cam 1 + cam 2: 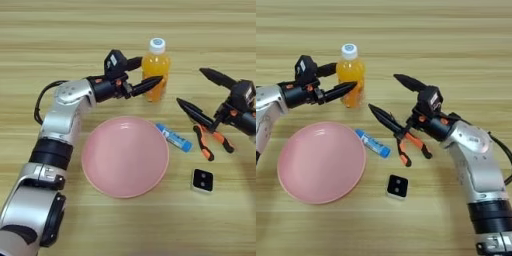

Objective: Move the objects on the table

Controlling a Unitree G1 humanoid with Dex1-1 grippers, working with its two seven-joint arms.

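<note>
An orange-drink bottle (156, 70) with a white cap is held upright above the back middle of the table (50, 30) by my left gripper. My left gripper (151, 70) is part shut, with one black finger behind the bottle's left side and the other across its front. My right gripper (382, 91) is open wide and hangs just left of and above the orange-handled pliers (413, 145), its lower finger pointing towards the bottle. The tube lies between the pliers and the pink plate (125, 156). Below the pliers, nearer me, sits a small black square block (397, 187).
The plate lies in front of the bottle, to the right of my left forearm. Bare wood stretches along the back and along the front edge.
</note>
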